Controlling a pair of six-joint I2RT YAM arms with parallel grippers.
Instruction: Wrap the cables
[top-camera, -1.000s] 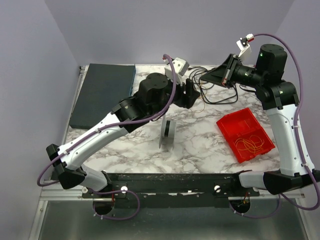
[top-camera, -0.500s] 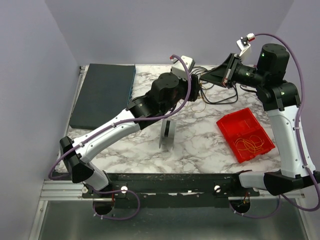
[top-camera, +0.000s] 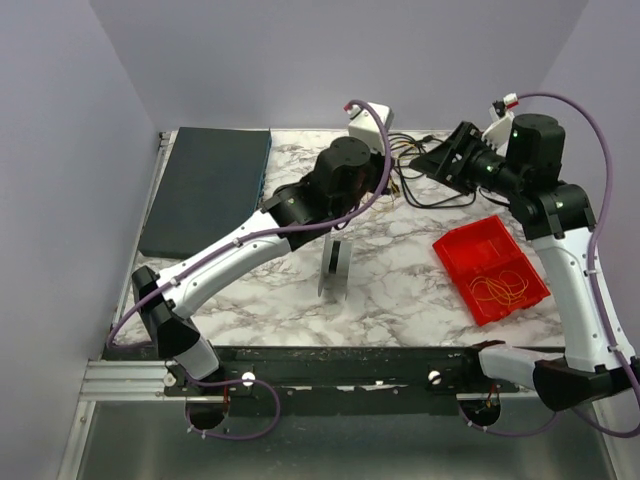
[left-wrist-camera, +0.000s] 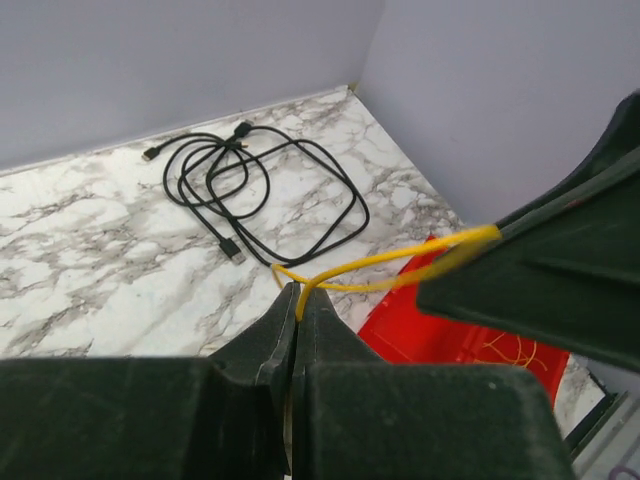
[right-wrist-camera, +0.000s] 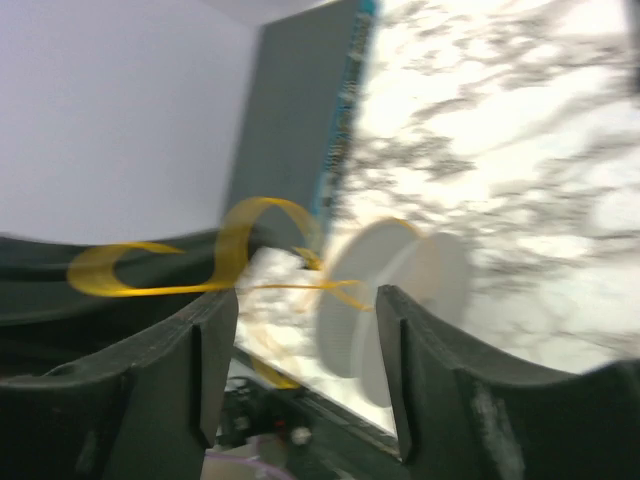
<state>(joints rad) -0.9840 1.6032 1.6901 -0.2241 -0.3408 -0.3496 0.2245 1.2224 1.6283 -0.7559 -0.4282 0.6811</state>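
One thin yellow cable (left-wrist-camera: 380, 262) runs from my left gripper (left-wrist-camera: 297, 292) toward the right gripper's black finger (left-wrist-camera: 540, 270). The left jaws are shut on its end. In the top view the left gripper (top-camera: 397, 183) sits at the back middle of the table, close to my right gripper (top-camera: 420, 163). The right gripper (right-wrist-camera: 305, 315) is open with nothing between its fingers; the yellow cable (right-wrist-camera: 235, 240) loops above its left finger. More yellow cables (top-camera: 500, 290) lie in the red tray (top-camera: 470, 250). A white spool (top-camera: 336, 270) stands mid-table and shows blurred as the white spool (right-wrist-camera: 390, 300) in the right wrist view.
A black cord with plugs (left-wrist-camera: 255, 190) lies coiled at the back of the marble table, the same black cord (top-camera: 440, 190) below the right gripper. A dark mat (top-camera: 205, 185) covers the back left corner. Purple walls close the back and sides.
The left arm reached farther toward the right gripper and shut on the yellow cable. The right gripper opened, let go of the cable and drew slightly back to the right.
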